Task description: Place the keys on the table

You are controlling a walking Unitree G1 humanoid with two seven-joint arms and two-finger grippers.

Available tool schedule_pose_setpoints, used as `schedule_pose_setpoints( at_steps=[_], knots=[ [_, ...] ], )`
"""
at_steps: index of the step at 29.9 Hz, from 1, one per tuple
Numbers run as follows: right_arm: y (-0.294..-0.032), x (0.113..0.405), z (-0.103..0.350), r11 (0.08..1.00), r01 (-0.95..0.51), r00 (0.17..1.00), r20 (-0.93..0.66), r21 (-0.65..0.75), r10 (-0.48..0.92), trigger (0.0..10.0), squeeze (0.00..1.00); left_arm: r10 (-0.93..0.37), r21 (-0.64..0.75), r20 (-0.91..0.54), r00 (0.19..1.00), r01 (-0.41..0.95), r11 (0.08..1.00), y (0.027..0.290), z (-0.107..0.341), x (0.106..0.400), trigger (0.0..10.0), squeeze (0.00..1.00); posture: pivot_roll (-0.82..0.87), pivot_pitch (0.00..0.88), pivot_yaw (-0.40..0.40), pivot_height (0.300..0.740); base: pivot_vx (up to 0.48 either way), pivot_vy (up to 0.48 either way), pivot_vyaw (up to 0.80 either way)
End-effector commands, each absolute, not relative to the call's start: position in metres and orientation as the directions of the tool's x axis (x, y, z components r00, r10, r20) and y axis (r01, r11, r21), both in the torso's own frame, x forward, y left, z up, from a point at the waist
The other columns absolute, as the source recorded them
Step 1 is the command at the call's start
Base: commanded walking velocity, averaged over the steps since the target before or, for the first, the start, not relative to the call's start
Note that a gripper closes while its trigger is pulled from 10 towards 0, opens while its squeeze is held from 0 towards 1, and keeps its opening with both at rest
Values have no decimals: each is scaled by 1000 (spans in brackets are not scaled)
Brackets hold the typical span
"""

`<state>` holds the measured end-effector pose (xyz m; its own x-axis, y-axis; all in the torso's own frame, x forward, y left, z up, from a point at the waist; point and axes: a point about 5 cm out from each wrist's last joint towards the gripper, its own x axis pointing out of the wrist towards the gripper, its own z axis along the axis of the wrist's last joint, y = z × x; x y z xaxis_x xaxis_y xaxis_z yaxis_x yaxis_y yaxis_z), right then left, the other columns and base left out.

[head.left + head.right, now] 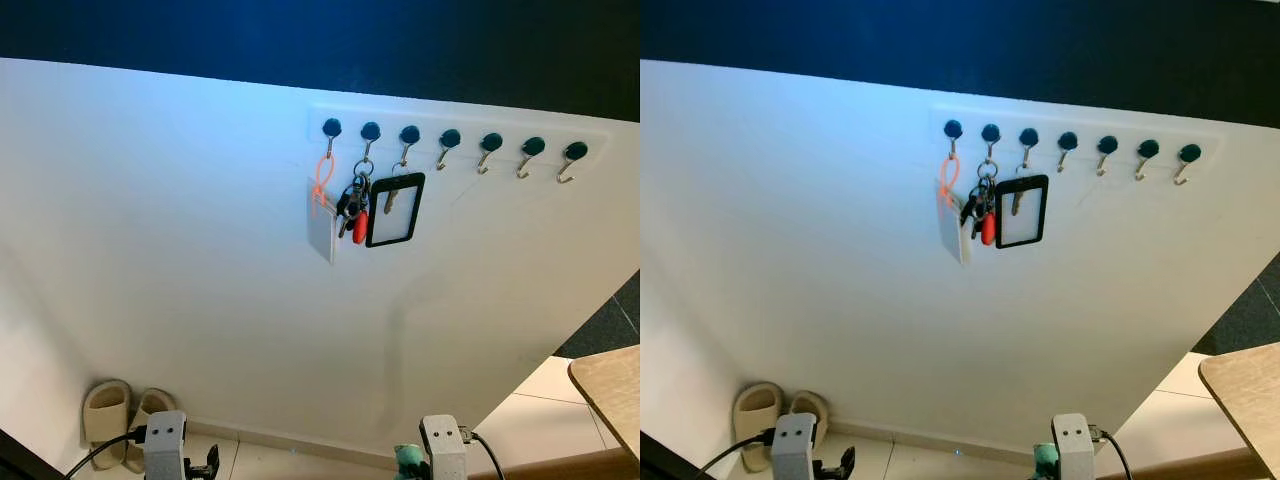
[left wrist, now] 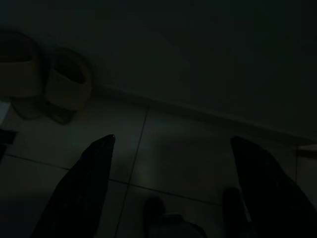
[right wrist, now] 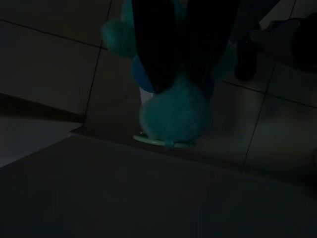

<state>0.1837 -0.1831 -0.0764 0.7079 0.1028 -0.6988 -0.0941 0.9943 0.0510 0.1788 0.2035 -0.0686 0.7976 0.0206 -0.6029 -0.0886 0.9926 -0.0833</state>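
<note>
At the bottom of the frame, two silver-grey boxy wrists showed small dark screws and black cables; the fingers (image 2: 81,193) were black and tapering.

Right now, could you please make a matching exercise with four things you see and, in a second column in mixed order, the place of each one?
Things:
1. keys
2. black card holder
3. slippers
4. teal plush toy

Places:
A. on the floor by the wall
B. on the third hook from the left
C. held in the right hand
D. on the second hook from the left

Pairs: 1-D, 2-B, 3-A, 4-C
</note>
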Motion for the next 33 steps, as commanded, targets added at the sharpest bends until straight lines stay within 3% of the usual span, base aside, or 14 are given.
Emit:
schedule_pose_setpoints(
  at_steps=[1, 9, 33],
  knots=[
    [-182, 182, -78, 994, -92, 703, -703, 52, 102, 10000, 0, 12, -94, -609, 793, -87, 992, 199, -71, 174, 10000, 0, 45, 51, -50, 740, 0, 0, 0],
    [-179, 184, -77, 993, -100, 704, -702, 54, 109, 10000, 0, 4, -103, -605, 796, -83, 991, 194, -72, 172, 10000, 0, 44, 50, -58, 740, 0, 0, 0],
    [-176, 182, -78, 993, -107, 698, -706, 58, 117, 10000, 0, -14, -107, -580, 814, -59, 993, 193, -67, 180, 10000, 0, 51, 63, -53, 740, -330, 0, 0]
  ],
)
